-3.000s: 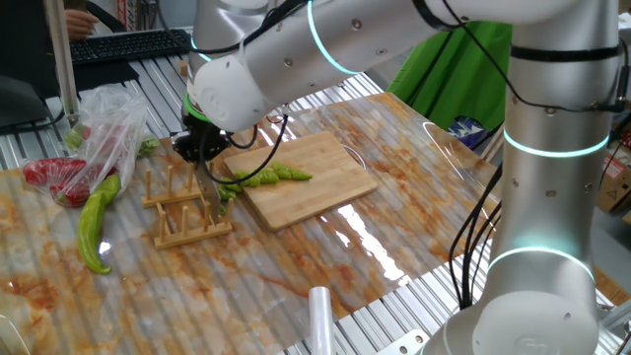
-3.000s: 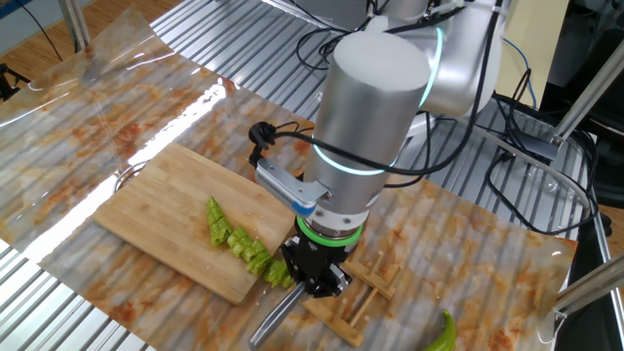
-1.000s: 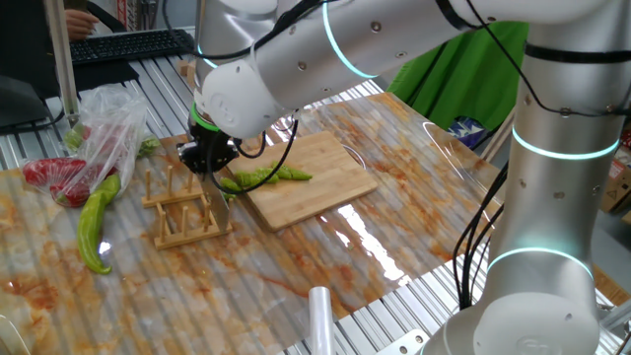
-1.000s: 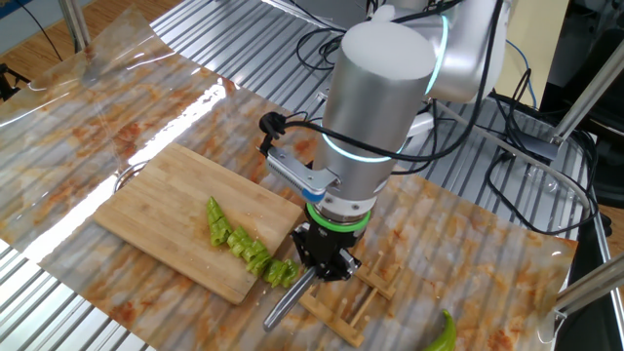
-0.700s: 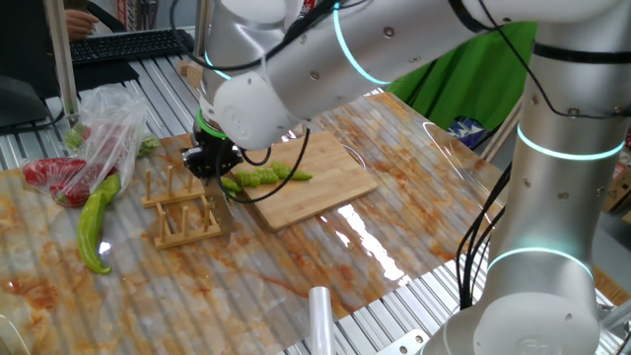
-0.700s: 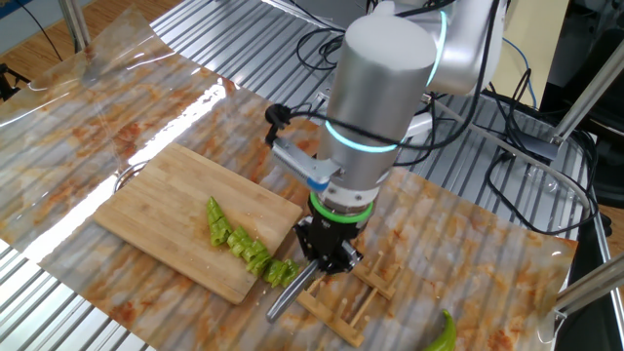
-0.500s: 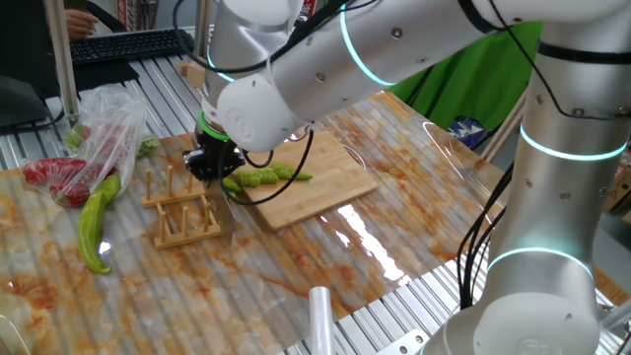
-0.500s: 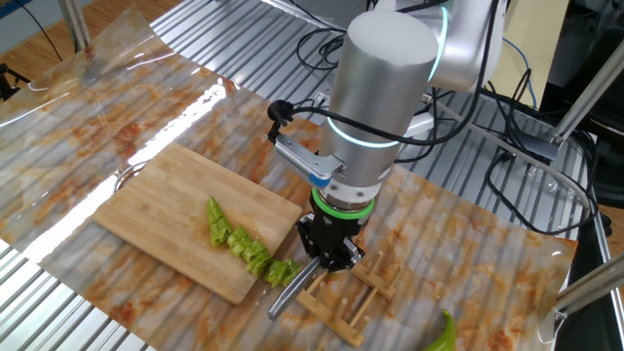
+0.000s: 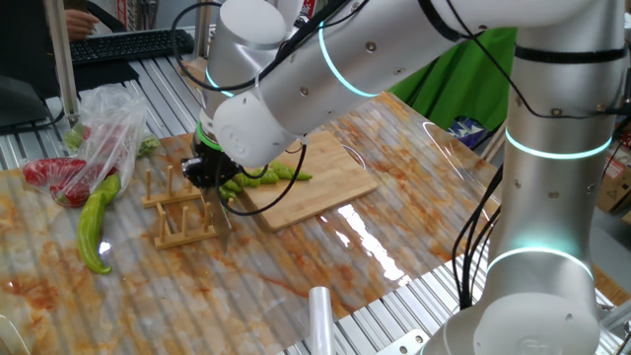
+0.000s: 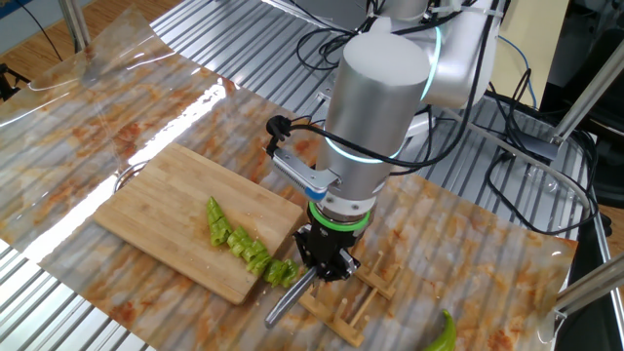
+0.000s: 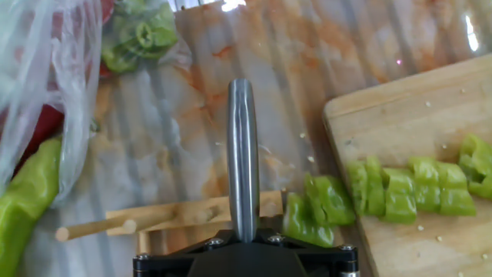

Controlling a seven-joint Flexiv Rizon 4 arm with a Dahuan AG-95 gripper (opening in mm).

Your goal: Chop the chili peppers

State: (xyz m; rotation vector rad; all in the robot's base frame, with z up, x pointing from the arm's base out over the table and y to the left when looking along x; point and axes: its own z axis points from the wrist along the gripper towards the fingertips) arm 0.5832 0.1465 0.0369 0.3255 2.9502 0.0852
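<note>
While cut, chili peppers lie lengthwise along cutting board

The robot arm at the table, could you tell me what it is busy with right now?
It is holding a knife beside the wooden cutting board. The tool is shut on a metal-handled knife, held low at the board's edge next to a small wooden rack. The pepper is already cut into a row of short chunks. A larger pale green pepper and a plastic bag with red peppers lie off to the side.
</note>
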